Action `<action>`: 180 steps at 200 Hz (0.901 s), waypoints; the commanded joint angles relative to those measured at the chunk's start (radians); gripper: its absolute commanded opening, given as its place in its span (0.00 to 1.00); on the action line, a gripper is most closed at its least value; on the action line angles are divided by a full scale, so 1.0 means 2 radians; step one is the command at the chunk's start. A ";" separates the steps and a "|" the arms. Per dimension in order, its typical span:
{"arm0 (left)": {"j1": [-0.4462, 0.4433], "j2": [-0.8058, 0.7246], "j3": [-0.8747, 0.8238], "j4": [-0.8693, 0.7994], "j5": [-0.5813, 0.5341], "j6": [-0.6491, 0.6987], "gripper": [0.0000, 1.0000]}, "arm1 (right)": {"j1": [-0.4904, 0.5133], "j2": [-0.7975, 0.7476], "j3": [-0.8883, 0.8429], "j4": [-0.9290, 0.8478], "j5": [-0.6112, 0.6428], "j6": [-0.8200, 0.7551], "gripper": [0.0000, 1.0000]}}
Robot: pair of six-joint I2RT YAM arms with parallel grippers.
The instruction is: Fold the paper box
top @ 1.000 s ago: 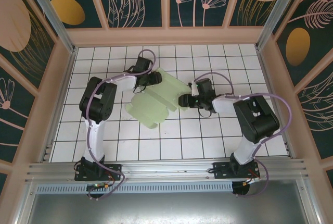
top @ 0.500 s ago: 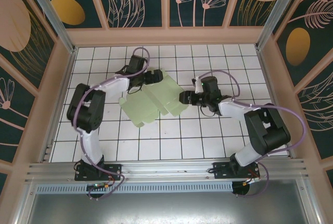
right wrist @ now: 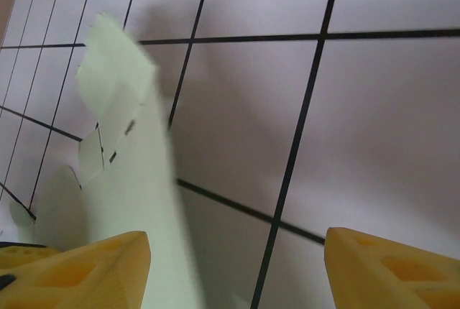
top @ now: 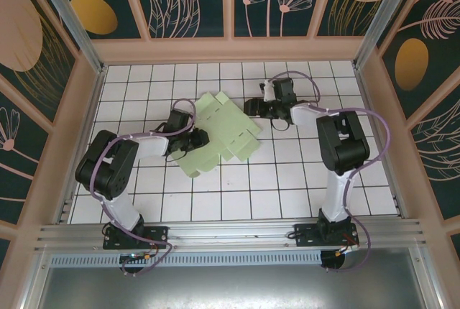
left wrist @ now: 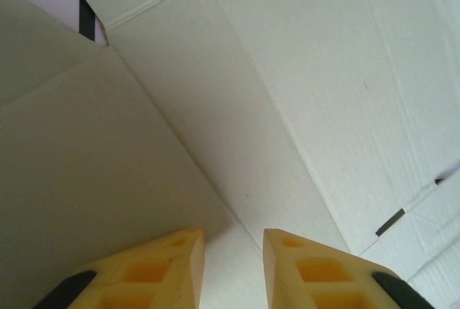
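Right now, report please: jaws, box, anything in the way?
Left jaws narrowly apart, over box. Right jaws wide open beside box, holding nothing. Box not yet folded, lying on tiles. No obstacle seen.

From above, the left gripper (top: 192,139) covers the paper box (top: 224,126) at its 9 o'clock edge; whether the tips touch it cannot be told. The right gripper (top: 251,106), at the box's 2 o'clock, is too small to read its jaws. In the left wrist view the box runs off every edge; in the right wrist view it is blurred and cut off at 6 o'clock.
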 commanded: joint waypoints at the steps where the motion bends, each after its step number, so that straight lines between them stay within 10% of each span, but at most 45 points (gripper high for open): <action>1: -0.003 0.018 -0.003 0.010 -0.010 0.000 0.28 | -0.002 0.034 0.042 -0.051 -0.039 -0.041 0.65; 57: -0.003 0.021 0.002 0.002 -0.016 0.010 0.29 | 0.002 0.068 0.070 -0.067 -0.109 -0.067 0.49; 99: -0.002 0.020 0.005 0.001 -0.016 0.012 0.29 | 0.002 0.058 0.064 -0.062 -0.106 -0.075 0.00; 120: -0.003 0.014 0.007 0.000 -0.015 0.012 0.32 | 0.002 0.034 0.043 -0.045 -0.091 -0.081 0.00; 165: -0.003 -0.062 0.009 0.007 -0.048 0.010 0.96 | 0.027 -0.042 -0.015 -0.036 0.063 -0.134 0.00; 180: -0.003 -0.078 0.021 0.000 -0.067 0.004 0.99 | 0.037 -0.060 -0.027 -0.039 0.124 -0.139 0.00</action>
